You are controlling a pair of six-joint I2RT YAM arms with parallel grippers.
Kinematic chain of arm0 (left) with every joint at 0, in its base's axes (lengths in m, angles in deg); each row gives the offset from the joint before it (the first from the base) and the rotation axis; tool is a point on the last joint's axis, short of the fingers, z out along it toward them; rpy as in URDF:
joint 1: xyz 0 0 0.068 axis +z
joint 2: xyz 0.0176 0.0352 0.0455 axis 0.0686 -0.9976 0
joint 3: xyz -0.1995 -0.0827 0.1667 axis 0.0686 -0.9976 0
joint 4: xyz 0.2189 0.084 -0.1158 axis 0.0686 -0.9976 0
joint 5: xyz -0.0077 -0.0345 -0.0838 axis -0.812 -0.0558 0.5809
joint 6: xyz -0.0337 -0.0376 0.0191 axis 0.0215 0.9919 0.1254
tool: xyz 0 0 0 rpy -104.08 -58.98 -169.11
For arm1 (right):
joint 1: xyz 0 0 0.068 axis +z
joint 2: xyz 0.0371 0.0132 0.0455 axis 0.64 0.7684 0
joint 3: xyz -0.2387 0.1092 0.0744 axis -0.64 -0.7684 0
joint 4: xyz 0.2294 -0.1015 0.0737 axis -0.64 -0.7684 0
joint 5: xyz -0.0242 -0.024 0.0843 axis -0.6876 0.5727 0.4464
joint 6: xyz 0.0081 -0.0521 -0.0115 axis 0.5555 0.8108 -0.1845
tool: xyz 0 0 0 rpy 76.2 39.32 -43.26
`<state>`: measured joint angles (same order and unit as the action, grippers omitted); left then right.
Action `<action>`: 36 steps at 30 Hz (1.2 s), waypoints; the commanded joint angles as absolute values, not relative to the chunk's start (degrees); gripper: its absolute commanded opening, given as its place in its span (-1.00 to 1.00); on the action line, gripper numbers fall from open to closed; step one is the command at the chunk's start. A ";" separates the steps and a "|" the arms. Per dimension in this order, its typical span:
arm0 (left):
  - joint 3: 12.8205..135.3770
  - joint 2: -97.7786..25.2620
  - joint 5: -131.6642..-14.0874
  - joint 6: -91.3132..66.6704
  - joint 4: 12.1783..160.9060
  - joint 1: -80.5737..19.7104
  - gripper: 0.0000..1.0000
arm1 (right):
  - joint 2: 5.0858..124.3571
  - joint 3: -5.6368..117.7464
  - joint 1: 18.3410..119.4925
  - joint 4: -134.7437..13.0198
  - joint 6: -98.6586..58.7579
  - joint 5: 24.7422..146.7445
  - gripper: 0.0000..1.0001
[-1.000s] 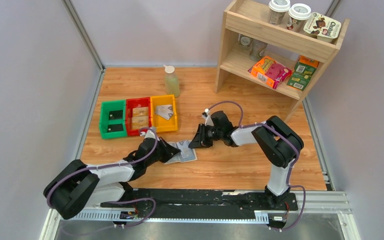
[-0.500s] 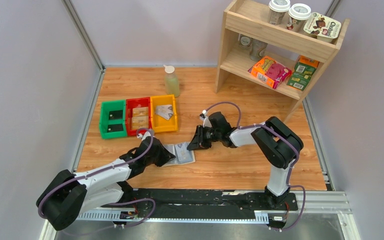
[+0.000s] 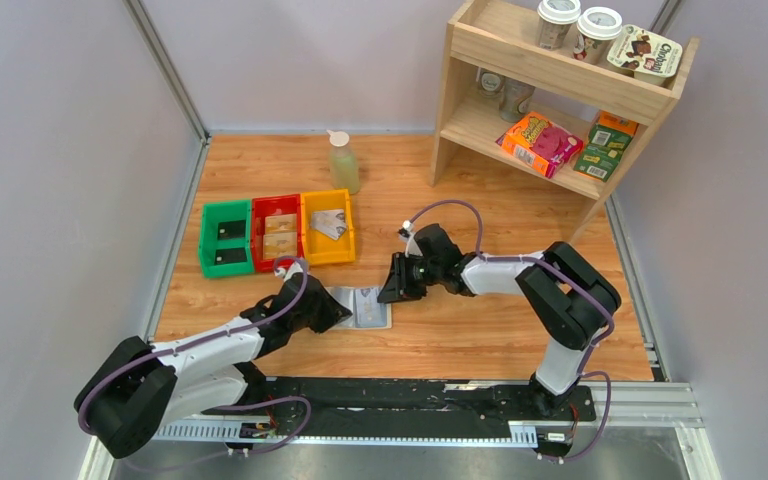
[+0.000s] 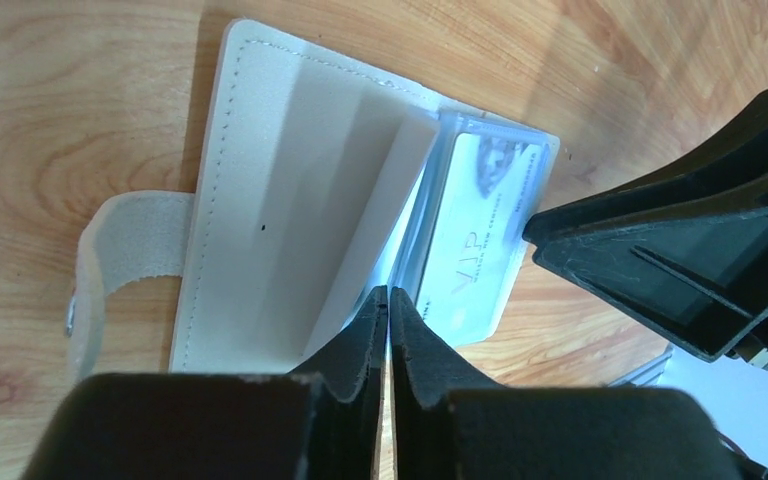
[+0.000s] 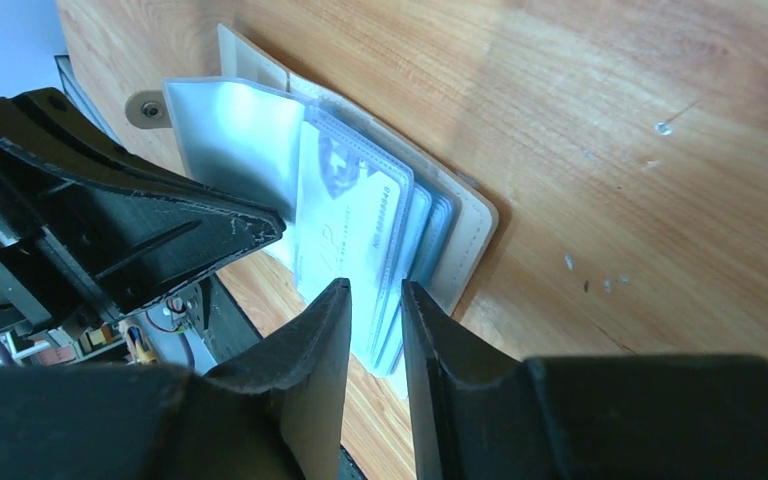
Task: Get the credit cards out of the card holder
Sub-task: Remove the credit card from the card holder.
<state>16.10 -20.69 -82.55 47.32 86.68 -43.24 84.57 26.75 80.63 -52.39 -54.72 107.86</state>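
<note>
The card holder (image 4: 280,210) is lying open and flat on the table (image 3: 480,330), just on the near side of the yellow bin (image 3: 330,259) and between the two arms; its clasp tab (image 4: 125,250) is hanging loose off one panel, and its clear sleeves (image 5: 230,130) are fanning over the right half. One of the credit cards, a silvery grey card (image 5: 350,215) printed VIP, is showing through the top sleeve; any others beneath it are too hidden to count.

The left gripper (image 4: 387,320) is reaching in over the holder's left part with its jaws together, the tips meeting at the edge of the sleeves; whether they are nipping a sleeve I cannot tell. The right gripper (image 5: 375,325) is sitting at the holder's far right corner with its jaws a narrow gap apart, straddling the sleeve edges; whether the pads are pressing is unclear.

The relation I am judging to matter: in the right wrist view the grey card's long axis is running roughly along the line of the right fingers, slightly skewed, with one short end lying at their tips; so the right arm is the nearer one and is looking aligned for a lengthwise pull, while the left arm is looking better placed for pinning the holder.
</note>
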 commanded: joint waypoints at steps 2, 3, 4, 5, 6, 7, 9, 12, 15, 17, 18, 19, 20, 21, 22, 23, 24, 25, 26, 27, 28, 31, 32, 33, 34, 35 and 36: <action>15.29 -19.74 -82.28 47.11 90.85 -43.48 -0.69 | 84.97 29.29 80.92 -55.43 -52.60 105.35 -0.40; 15.20 -19.30 -82.19 47.11 91.90 -43.48 -0.60 | 85.59 29.20 80.92 -55.08 -52.69 105.70 -0.41; 14.94 -19.21 -82.19 47.11 92.43 -43.48 -0.55 | 86.12 29.11 80.92 -54.82 -52.77 105.87 -0.41; 14.85 -18.69 -82.28 47.11 93.22 -43.48 -0.45 | 86.56 28.94 80.92 -54.64 -52.86 106.14 -0.42; 14.33 -18.60 -82.37 47.20 93.75 -43.48 -0.40 | 86.91 28.94 80.92 -54.55 -52.86 106.14 -0.43; 13.80 -18.34 -82.45 47.46 94.80 -43.48 -0.30 | 87.35 28.94 80.92 -54.55 -52.86 105.97 -0.44; 12.92 -18.16 -82.46 47.99 96.91 -43.48 -0.16 | 87.88 28.94 80.92 -54.73 -52.77 105.70 -0.46; 12.39 -18.59 -81.84 48.00 99.81 -43.48 -0.02 | 88.67 28.85 80.92 -54.73 -52.77 105.61 -0.46; 12.56 -19.21 -81.58 47.47 100.96 -43.48 0.00 | 89.20 28.85 80.92 -54.64 -52.69 105.61 -0.47; 12.83 -20.00 -81.66 47.20 101.14 -43.48 0.00 | 89.20 28.85 80.92 -54.55 -52.60 105.61 -0.47; 12.83 -20.87 -81.58 47.20 101.49 -43.48 0.00 | 89.28 28.85 80.92 -54.55 -52.60 105.61 -0.47; 13.09 -21.23 -81.49 47.20 102.01 -43.48 0.00 | 89.29 28.94 80.92 -54.55 -52.60 105.53 -0.48; 13.18 -22.28 -81.49 47.12 102.71 -43.48 0.00 | 89.29 28.85 80.84 -54.55 -52.60 105.61 -0.48; 13.53 -22.81 -80.36 47.03 103.42 -43.48 0.00 | 89.29 28.85 80.92 -54.55 -52.60 105.61 -0.48; 13.88 -23.60 -79.91 46.94 103.51 -43.48 0.00 | 89.37 28.85 80.92 -54.55 -52.51 105.61 -0.47; 14.14 -24.13 -79.65 46.94 103.68 -43.48 0.00 | 89.29 28.76 80.92 -54.47 -52.60 105.61 -0.48; 14.32 -24.48 -79.64 46.94 103.77 -43.48 -0.03 | 89.37 28.76 80.92 -54.38 -52.60 105.61 -0.48; 14.32 -24.57 -79.47 47.03 104.38 -43.48 -0.04 | 89.37 28.76 80.92 -54.38 -52.60 105.61 -0.48; 14.24 -24.57 -79.55 47.20 104.56 -43.48 -0.07 | 89.37 28.67 80.92 -54.29 -52.60 105.70 -0.47; 14.23 -24.05 -79.56 47.29 105.00 -43.48 -0.09 | 89.37 28.67 80.92 -54.29 -52.60 105.70 -0.48; 13.97 -23.78 -79.56 47.38 105.18 -43.48 -0.16 | 89.37 28.50 80.92 -54.20 -52.60 105.70 -0.48; 13.80 -21.51 -79.99 47.73 105.36 -43.48 -0.33 | 89.64 28.41 80.92 -54.03 -52.69 105.79 -0.48; 13.79 -21.06 -80.08 47.82 105.27 -43.48 -0.38 | 89.72 28.41 80.92 -53.94 -52.69 105.79 -0.48; 13.79 -20.36 -80.26 47.90 105.01 -43.48 -0.42 | 89.81 28.32 80.92 -53.85 -52.69 105.87 -0.48; 13.79 -20.09 -80.26 47.91 104.92 -43.48 -0.44 | 89.81 28.32 80.92 -53.76 -52.77 105.96 -0.48; 13.79 -19.66 -80.35 47.91 104.92 -43.48 -0.45 | 89.90 28.32 80.92 -53.68 -52.86 105.96 -0.48; 13.97 -19.65 -80.26 47.82 104.92 -43.48 -0.46 | 89.90 28.23 80.92 -53.59 -52.86 105.96 -0.48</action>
<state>12.74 -21.49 -80.58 47.74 101.83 -43.24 87.76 28.47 80.59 -53.57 -53.84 108.17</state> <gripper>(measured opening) 0.279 0.261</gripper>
